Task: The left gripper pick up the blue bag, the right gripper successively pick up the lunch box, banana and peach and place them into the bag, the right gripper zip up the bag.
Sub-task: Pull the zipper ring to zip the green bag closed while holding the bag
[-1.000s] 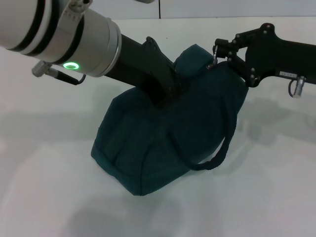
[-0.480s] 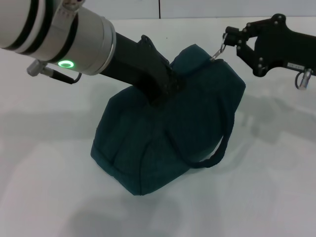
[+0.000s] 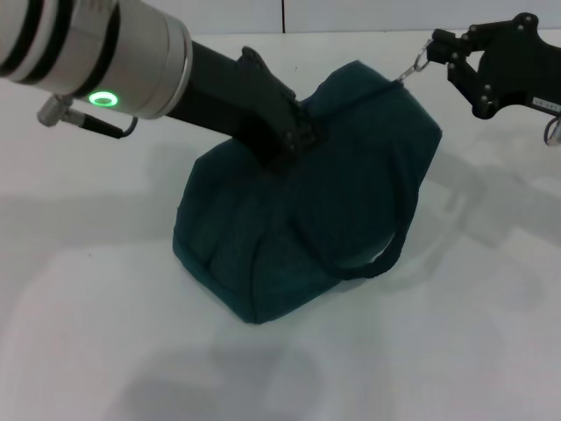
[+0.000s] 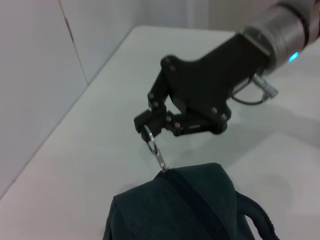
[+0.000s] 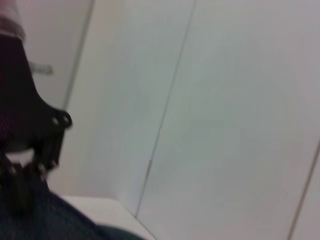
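Observation:
The blue bag [image 3: 289,237] stands on the white table, a dark teal tote with its top closed. My left gripper [image 3: 287,147] is shut on the fabric at the bag's top near the middle. My right gripper [image 3: 436,46] sits at the bag's far right top corner, shut on the metal ring zipper pull [image 3: 419,64], which is stretched taut. The left wrist view shows the right gripper [image 4: 146,128] pinching the ring pull [image 4: 151,145] above the bag's zipped end [image 4: 172,200]. The lunch box, banana and peach are out of view.
One loop handle [image 3: 390,254] hangs down the bag's right side. The white table [image 3: 105,333] spreads around the bag. A white wall [image 4: 35,75] runs along the table's far edge.
My right gripper has moved right and farther back, drawing the zipper pull out from the bag's corner. The left arm has shifted slightly left and the bag has tilted a little.

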